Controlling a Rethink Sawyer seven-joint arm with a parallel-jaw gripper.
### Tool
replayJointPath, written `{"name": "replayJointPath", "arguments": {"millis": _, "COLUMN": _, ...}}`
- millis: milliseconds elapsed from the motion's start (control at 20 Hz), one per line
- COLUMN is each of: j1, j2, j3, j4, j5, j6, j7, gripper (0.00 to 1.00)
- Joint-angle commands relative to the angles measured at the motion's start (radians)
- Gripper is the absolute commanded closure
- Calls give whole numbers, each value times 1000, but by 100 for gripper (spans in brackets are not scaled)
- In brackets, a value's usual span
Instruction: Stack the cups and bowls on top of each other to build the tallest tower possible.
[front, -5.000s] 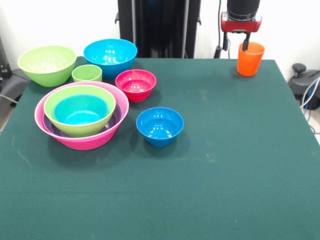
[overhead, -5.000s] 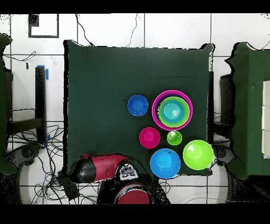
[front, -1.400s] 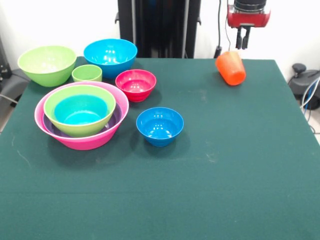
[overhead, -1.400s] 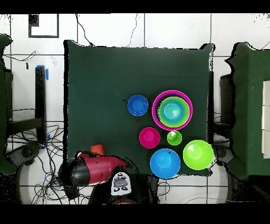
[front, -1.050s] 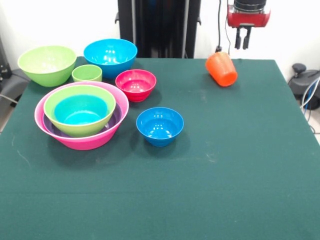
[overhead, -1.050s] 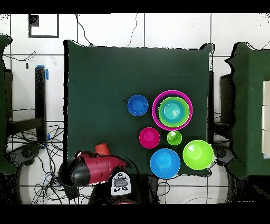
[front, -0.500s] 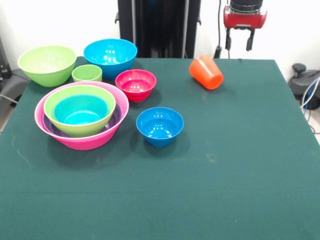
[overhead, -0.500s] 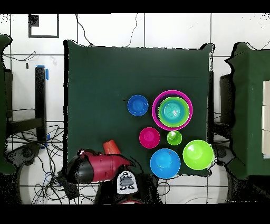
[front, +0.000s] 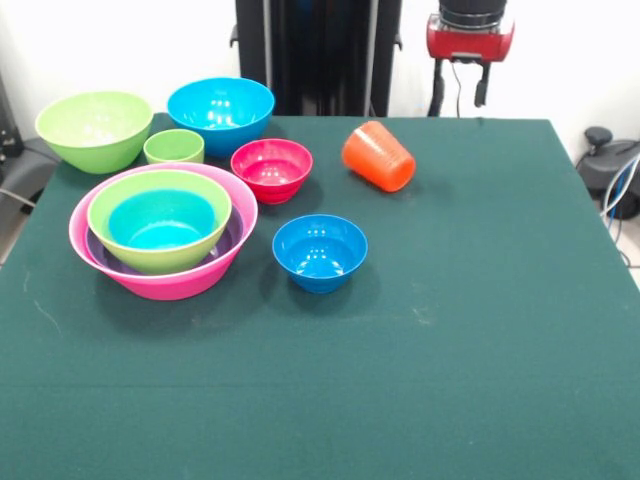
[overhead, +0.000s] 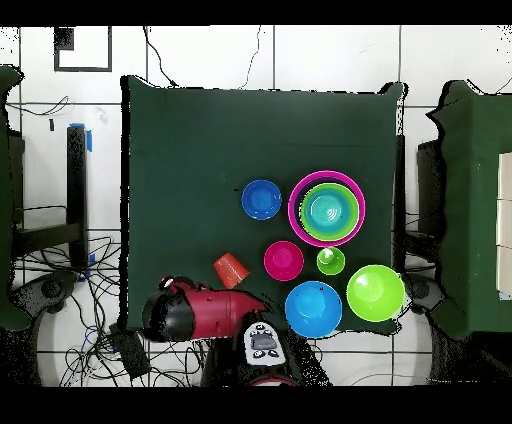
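The orange cup (front: 378, 156) lies on its side on the table's far part, right of the small red bowl (front: 271, 168); it also shows in the overhead view (overhead: 231, 269). My gripper (front: 458, 97) hangs open and empty above the far edge, up and right of the cup. The pink bowl (front: 170, 285) holds the purple bowl (front: 233, 233), a lime-green bowl (front: 160, 262) and the teal bowl (front: 160, 225), nested. The small blue bowl (front: 320, 250) stands alone. The lime-green cup (front: 174, 147), large blue bowl (front: 220, 110) and second lime-green bowl (front: 94, 128) stand at the far left.
The green table (front: 450, 330) has open cloth across its near half and right side. The robot's pedestal (front: 318, 55) stands behind the far edge. In the overhead view the red arm (overhead: 205, 312) lies over the table's bottom edge.
The orange cup has moved left along the table toward the red bowl, still on its side. My gripper has shifted slightly left, still open.
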Motion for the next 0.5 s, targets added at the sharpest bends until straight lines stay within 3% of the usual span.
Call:
{"name": "replayJointPath", "arguments": {"millis": 50, "j1": -72, "j2": 74, "j3": 54, "j4": -61, "j5": -81, "j6": 30, "j7": 4, "gripper": 0}}
{"name": "replayJointPath", "arguments": {"millis": 200, "j1": -168, "j2": 89, "j3": 134, "j4": -42, "j5": -111, "j6": 18, "j7": -21, "gripper": 0}}
{"name": "replayJointPath", "arguments": {"millis": 500, "j1": -276, "j2": 129, "j3": 221, "j4": -42, "j5": -173, "j6": 14, "j7": -42, "gripper": 0}}
